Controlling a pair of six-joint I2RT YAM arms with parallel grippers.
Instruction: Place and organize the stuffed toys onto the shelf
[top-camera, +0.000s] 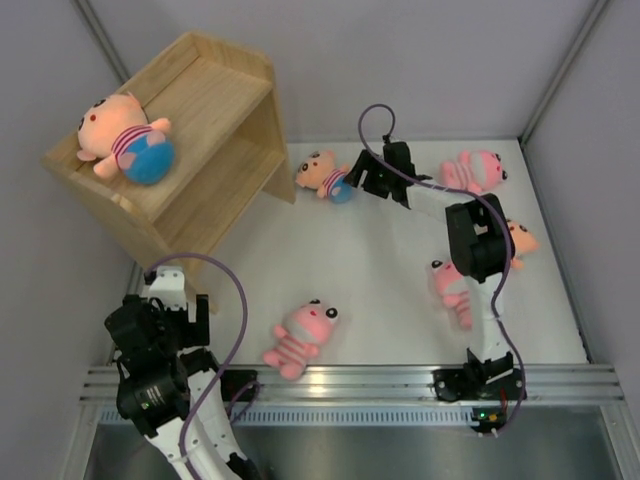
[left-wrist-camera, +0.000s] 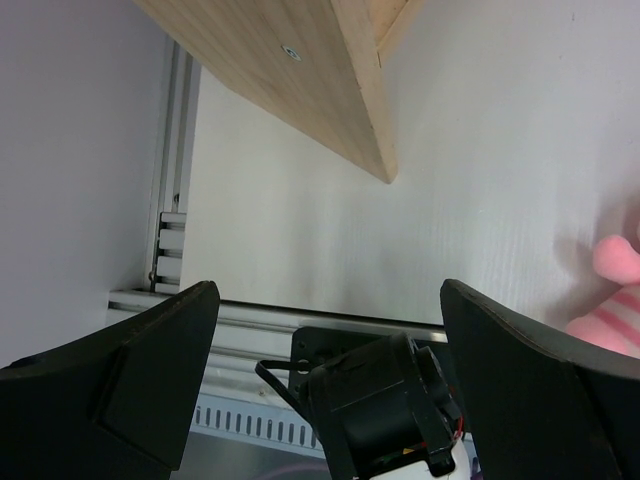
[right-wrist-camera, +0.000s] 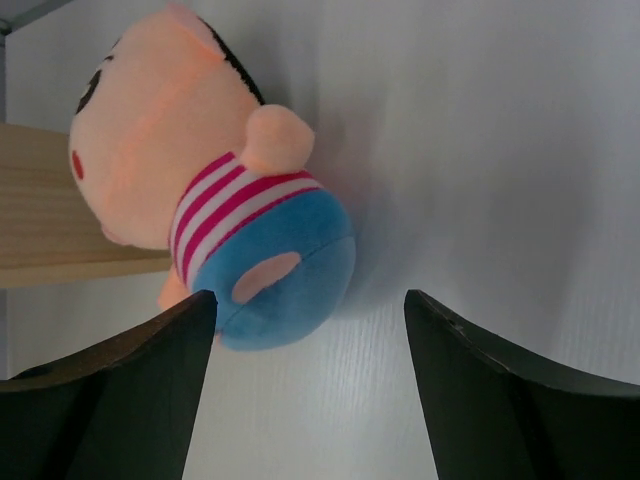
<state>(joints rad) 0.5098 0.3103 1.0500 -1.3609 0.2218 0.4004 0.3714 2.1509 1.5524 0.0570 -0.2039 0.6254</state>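
Note:
The light wooden shelf (top-camera: 215, 120) stands at the back left, with one boy toy (top-camera: 125, 140) lying on its top. A second boy toy (top-camera: 325, 177) lies on the table beside the shelf's foot. My right gripper (top-camera: 358, 178) is right next to it, open; in the right wrist view its blue shorts (right-wrist-camera: 285, 270) sit just ahead of the left fingertip (right-wrist-camera: 195, 310), reaching in between the jaws. My left gripper (top-camera: 168, 295) hovers wide open and empty near the shelf's front corner (left-wrist-camera: 300, 70).
Pink striped animals (top-camera: 452, 290) lie at the near middle (top-camera: 300, 337), back right (top-camera: 475, 170) and beside the right arm. Another boy toy (top-camera: 524, 240) peeks out behind the right arm. Grey walls enclose the table; a metal rail (top-camera: 350, 380) runs along its near edge.

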